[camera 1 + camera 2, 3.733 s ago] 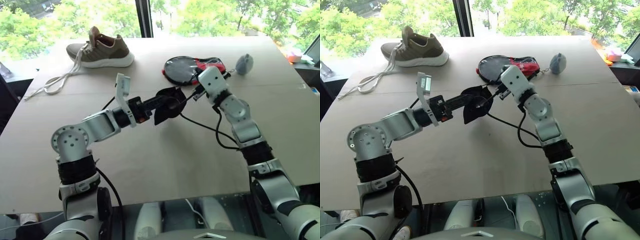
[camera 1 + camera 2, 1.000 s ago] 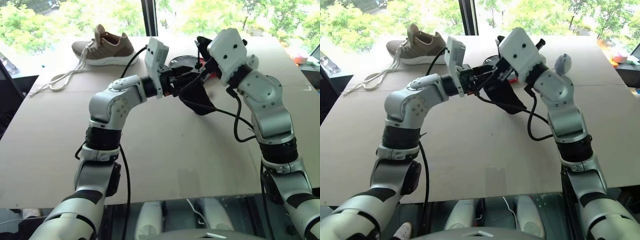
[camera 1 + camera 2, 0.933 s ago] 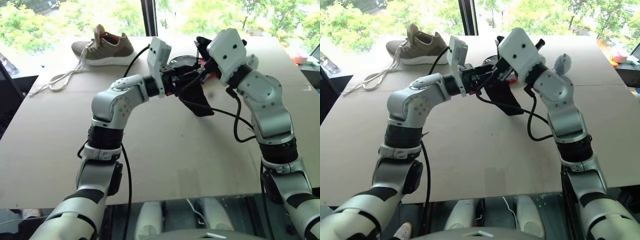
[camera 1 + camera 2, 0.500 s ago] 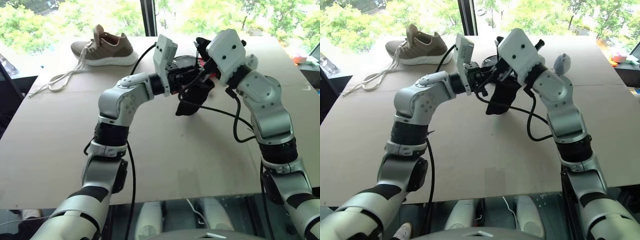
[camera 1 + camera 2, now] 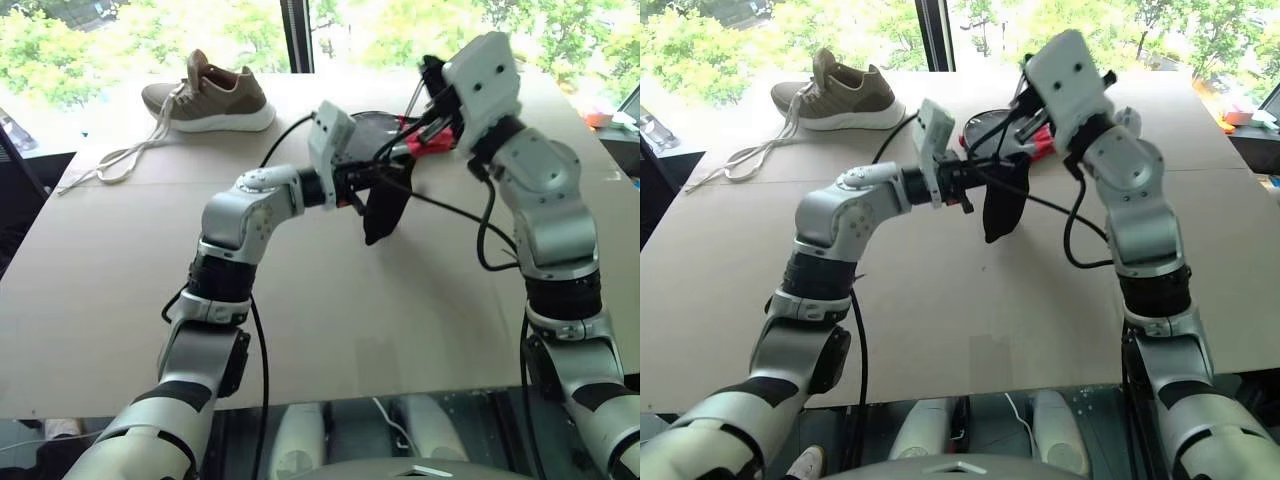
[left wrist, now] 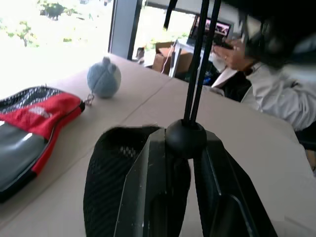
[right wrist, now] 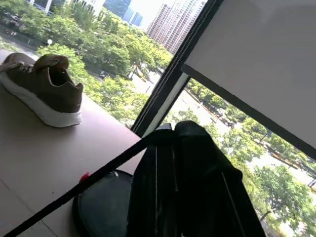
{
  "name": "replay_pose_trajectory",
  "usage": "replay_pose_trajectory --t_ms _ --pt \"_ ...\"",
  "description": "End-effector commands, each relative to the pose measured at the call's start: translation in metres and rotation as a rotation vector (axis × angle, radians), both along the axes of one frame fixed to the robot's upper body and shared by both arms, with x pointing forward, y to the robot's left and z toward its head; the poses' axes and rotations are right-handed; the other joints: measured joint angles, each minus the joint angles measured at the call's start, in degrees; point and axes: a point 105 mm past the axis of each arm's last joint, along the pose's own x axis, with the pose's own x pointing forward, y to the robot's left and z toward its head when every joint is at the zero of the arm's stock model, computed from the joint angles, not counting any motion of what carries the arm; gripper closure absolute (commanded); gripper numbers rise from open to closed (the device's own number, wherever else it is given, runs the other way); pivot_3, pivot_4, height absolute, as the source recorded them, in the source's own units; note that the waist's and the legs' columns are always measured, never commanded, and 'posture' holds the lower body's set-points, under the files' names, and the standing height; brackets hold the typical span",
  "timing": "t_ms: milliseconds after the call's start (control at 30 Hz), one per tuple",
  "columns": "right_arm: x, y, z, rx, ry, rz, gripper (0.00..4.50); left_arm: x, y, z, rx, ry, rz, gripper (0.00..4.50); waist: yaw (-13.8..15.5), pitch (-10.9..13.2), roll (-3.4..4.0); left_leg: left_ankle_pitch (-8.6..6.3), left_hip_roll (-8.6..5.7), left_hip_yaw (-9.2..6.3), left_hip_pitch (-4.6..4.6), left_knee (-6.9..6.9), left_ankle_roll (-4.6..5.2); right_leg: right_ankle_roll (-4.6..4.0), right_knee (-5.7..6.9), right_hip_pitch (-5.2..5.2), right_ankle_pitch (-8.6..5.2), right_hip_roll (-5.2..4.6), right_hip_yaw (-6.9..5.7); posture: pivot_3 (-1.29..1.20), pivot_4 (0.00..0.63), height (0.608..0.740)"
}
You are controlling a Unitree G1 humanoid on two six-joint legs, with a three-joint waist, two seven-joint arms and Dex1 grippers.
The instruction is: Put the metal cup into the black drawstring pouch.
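Your pouch (image 5: 383,212) hangs long axis vertical, mouth up, in the left end effector (image 5: 362,187); right end effector (image 5: 432,75) is clamped on its cord (image 5: 412,100).

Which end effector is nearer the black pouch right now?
Left. The left end effector is at the black drawstring pouch's mouth; the right end effector is raised above it, pinching the drawstring cord.

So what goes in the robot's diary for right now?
left gripper: shut at pouch's cord toggle | right gripper: shut on cord | black drawstring pouch: hanging above table
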Motion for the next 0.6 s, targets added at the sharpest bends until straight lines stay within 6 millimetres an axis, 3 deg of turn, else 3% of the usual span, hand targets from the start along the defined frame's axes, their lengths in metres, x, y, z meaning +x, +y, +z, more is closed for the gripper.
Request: replay_pose_trajectory --t_ms 33,167,300,400,600 --pt "0.004 -0.058 0.031 0.15 -0.064 -0.176 4.5 0.007 0.02 -0.023 0.094 0.027 0.077 4.45 0.15 0.0 0.0 0.0 0.02 -0.02 -0.02 0.0 0.0 0.0 -0.01 0.01 0.0 0.0 -0.05 0.0 0.15 0.74" --pt "0.01 -0.08 0.025 0.149 -0.036 -0.232 4.5 0.009 0.039 -0.038 0.116 0.059 0.155 4.45 -0.03 0.03 0.05 0.0 0.0 0.04 -0.01 -0.02 0.0 0.0 -0.03 -0.01 0.0 0.0 0.05 0.0 0.15 0.74" --pt "0.01 -0.075 0.019 0.134 -0.02 -0.205 4.5 0.009 0.05 -0.016 0.058 0.013 0.194 4.45 -0.08 0.04 0.06 0.0 0.01 0.02 -0.02 -0.07 0.0 0.0 -0.04 -0.03 0.0 0.0 0.04 0.0 0.15 0.74" --pt "0.009 -0.06 0.019 0.124 -0.02 -0.149 4.5 0.007 0.063 0.007 0.019 -0.03 0.218 4.45 -0.24 0.04 0.06 0.0 0.02 0.03 -0.01 -0.06 0.0 0.0 -0.03 -0.03 0.0 0.01 0.05 0.0 0.15 0.74" --pt "-0.01 -0.009 0.036 0.164 -0.033 0.111 4.5 -0.003 0.097 0.045 0.018 -0.113 0.271 4.45 -0.27 0.06 0.1 0.0 0.06 0.0 -0.01 -0.07 0.0 0.0 -0.03 -0.04 0.0 0.01 0.04 0.0 0.15 0.74"
